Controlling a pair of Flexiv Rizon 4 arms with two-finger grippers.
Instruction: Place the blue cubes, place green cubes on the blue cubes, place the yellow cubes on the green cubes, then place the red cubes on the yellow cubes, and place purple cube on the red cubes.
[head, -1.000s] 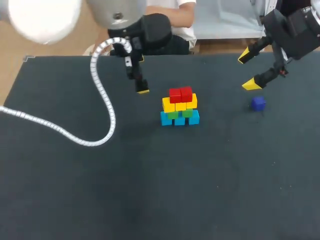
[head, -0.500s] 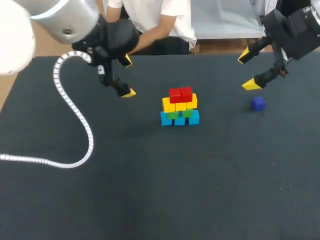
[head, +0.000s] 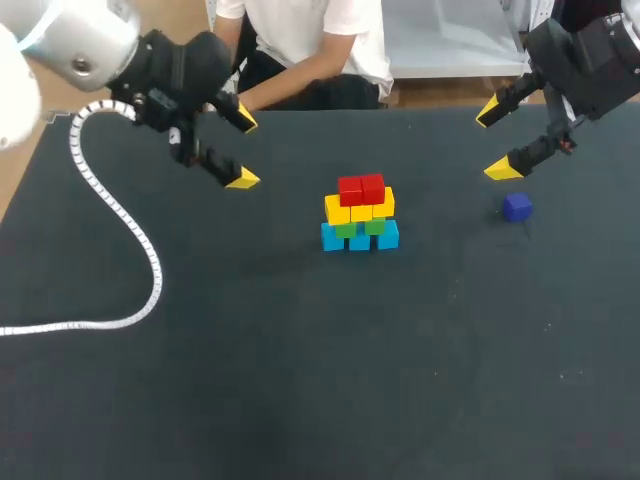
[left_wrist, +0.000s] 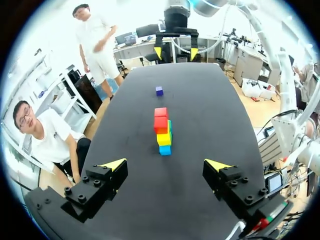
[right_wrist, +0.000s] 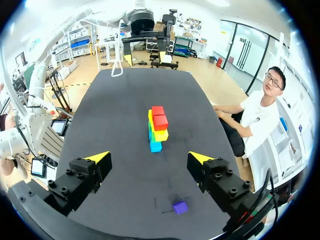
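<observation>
Purple cube (head: 516, 207) sits alone, 3 o'clock of stack (head: 360, 225), well apart. Right gripper (head: 495, 140) near it at 11 o'clock, fingers spread, empty. Left gripper (head: 243, 150) spread too, out at 9 o'clock. Best bet: descend straight, pinch flat faces squarely, centre over red cubes (head: 361, 188), release gently.

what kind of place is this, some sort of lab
Most likely a robotics lab bench: two robot arms with open yellow-tipped tools, the left tool and right tool, hang over a dark table with a stack of coloured cubes and a lone purple cube.
</observation>
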